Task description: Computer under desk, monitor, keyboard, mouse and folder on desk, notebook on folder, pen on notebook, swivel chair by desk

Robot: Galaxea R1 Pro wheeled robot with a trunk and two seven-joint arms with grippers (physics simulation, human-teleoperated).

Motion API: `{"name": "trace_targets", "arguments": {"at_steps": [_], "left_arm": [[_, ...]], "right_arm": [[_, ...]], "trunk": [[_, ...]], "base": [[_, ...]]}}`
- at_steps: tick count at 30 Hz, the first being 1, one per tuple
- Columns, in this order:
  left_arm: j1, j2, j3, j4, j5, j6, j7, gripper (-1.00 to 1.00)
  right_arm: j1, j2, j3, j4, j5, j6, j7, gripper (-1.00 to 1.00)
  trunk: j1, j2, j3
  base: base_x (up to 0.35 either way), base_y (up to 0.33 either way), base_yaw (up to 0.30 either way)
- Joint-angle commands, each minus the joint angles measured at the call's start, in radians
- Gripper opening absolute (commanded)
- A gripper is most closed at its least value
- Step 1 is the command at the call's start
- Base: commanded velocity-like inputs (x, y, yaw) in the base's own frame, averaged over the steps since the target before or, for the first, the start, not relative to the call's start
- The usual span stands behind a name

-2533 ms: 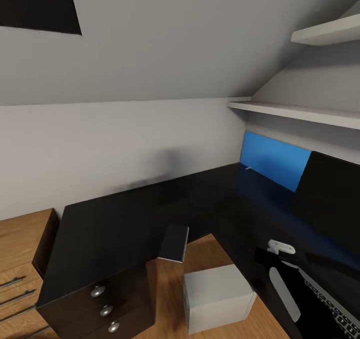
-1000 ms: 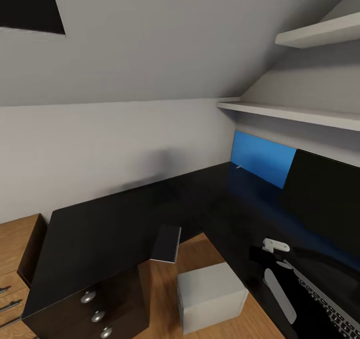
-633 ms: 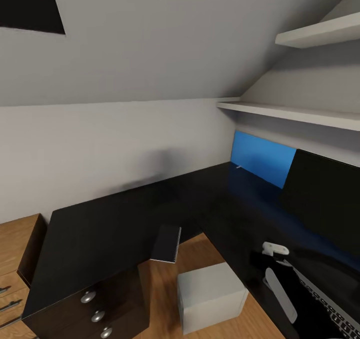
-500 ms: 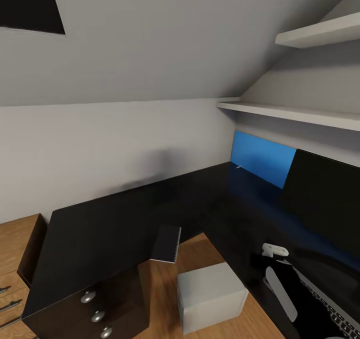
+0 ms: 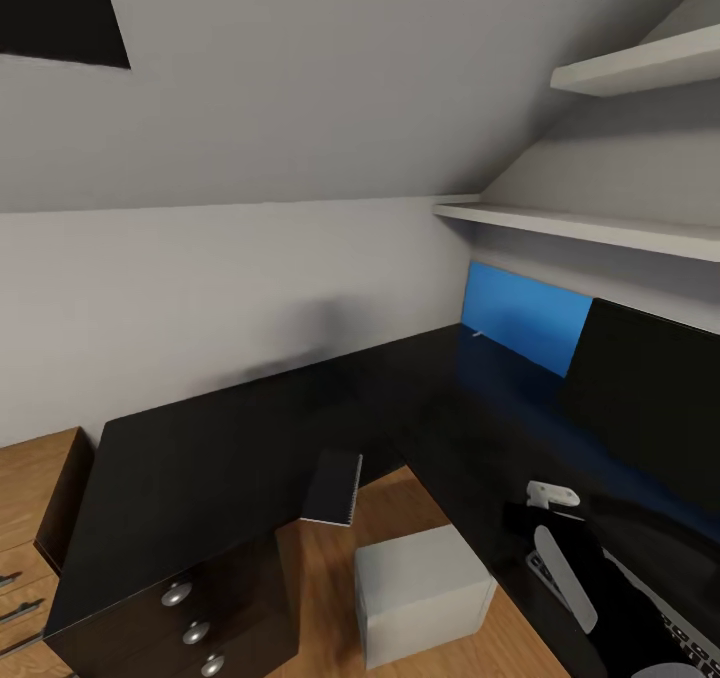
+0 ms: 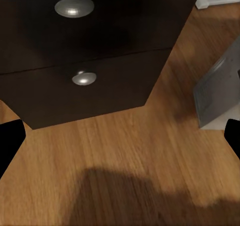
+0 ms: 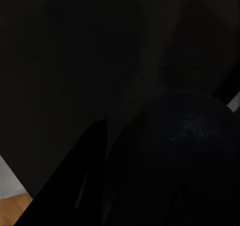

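We see the notebook (image 5: 333, 488) overhanging the near edge of the black bench (image 5: 220, 448), the computer (image 5: 422, 593) on the floor beside it. Blue panel leans at the far wall, left of the monitor (image 5: 650, 398). Left claw (image 6: 120, 141) spread; right claw (image 7: 150, 176): cannot tell.

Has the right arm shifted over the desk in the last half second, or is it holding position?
Yes. The right arm has slid slightly over the desk, now baring more of the keyboard on its left side, while the computer stays put.
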Motion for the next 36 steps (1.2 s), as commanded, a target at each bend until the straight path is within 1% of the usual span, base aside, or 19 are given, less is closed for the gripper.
{"name": "trace_targets", "arguments": {"at_steps": [1, 5, 11, 15, 19, 22, 27, 32, 36], "left_arm": [[-0.001, 0.0, 0.009, 0.0, -0.009, -0.002, -0.002, 1.0], [-0.001, 0.0, 0.009, 0.0, -0.009, -0.003, -0.003, 1.0], [-0.001, 0.0, 0.009, 0.0, -0.01, -0.004, -0.005, 1.0], [-0.001, 0.0, 0.009, 0.0, -0.01, -0.004, -0.004, 1.0], [-0.001, 0.0, 0.009, 0.0, -0.01, -0.003, -0.004, 1.0], [-0.001, 0.0, 0.009, 0.0, -0.01, -0.003, -0.004, 1.0], [-0.001, 0.0, 0.009, 0.0, -0.01, -0.003, -0.003, 1.0], [-0.001, 0.0, 0.009, 0.0, -0.01, -0.003, -0.003, 1.0], [-0.001, -0.001, 0.009, 0.0, -0.008, -0.004, -0.004, 1.0]], "right_arm": [[-0.001, -0.001, 0.003, -0.001, -0.011, 0.001, -0.008, -1.0], [-0.001, -0.001, 0.003, -0.001, -0.011, 0.001, -0.007, -1.0], [-0.001, -0.001, 0.003, -0.001, -0.011, -0.002, -0.006, -1.0], [-0.001, -0.001, 0.003, 0.001, -0.011, -0.009, -0.006, -1.0], [-0.001, -0.001, 0.006, 0.006, -0.01, -0.04, -0.006, -1.0], [-0.001, -0.001, 0.006, 0.008, -0.01, -0.05, -0.006, -1.0], [-0.001, -0.001, 0.006, 0.028, -0.011, -0.054, -0.006, -1.0], [-0.001, -0.001, 0.006, 0.053, -0.011, -0.056, -0.006, -1.0], [-0.001, -0.001, 0.005, 0.058, -0.011, -0.056, -0.006, -1.0]], "trunk": [[0.0, -0.001, -0.001], [0.0, -0.001, -0.001], [0.0, -0.001, -0.001], [0.0, -0.001, -0.001], [0.0, -0.001, -0.001], [0.0, -0.001, -0.001], [0.0, -0.001, -0.001], [0.0, -0.001, -0.001], [0.0, -0.001, -0.001]], "base": [[0.0, 0.0, 0.0], [0.068, 0.0, 0.0], [0.249, 0.0, 0.0], [0.107, 0.0, 0.0], [0.023, 0.0, 0.0], [0.006, 0.0, 0.0], [-0.004, 0.0, 0.0], [-0.155, 0.0, 0.0], [-0.03, 0.0, 0.0]]}}
